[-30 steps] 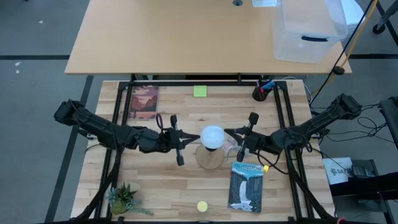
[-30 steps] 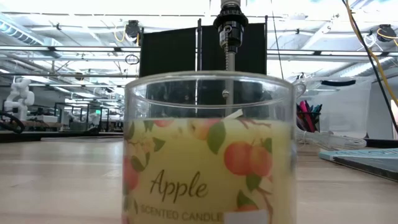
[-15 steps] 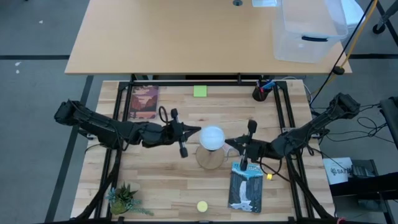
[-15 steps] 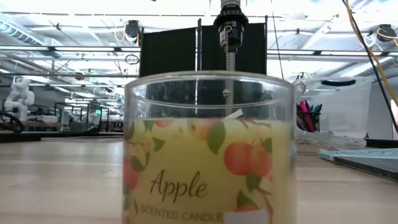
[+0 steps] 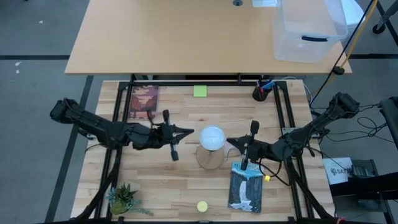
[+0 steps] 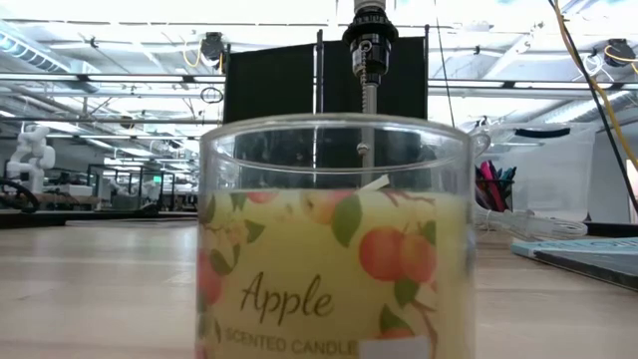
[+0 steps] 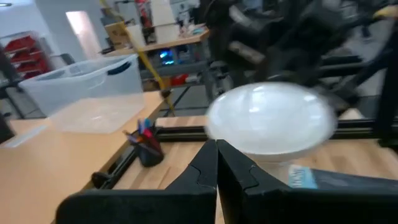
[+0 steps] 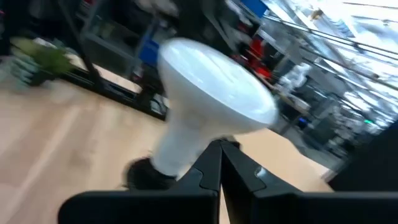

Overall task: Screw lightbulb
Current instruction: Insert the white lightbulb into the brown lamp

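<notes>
The white frosted lightbulb stands upright, neck down, in the black socket of the round wooden base at the table's middle. It also shows in the left wrist view and the right wrist view. My left gripper is shut, level, a short way left of the globe. My right gripper is shut, level, close by the globe's right side. In the low view a candle jar hides the wooden base. My right gripper's shut tips point level from the table's right at the bulb, just below the globe. I cannot tell whether they touch it.
A book with a blue-white cover lies under my right gripper's wrist. A brown book, a green note and a pen cup lie at the far side. A plant and a small yellow disc are near the front edge.
My left gripper has first gone a little toward the far edge, then drawn back toward the table's left, away from the bulb. My right gripper has gone a little toward the near edge. The bulb and base have stayed where they were.
</notes>
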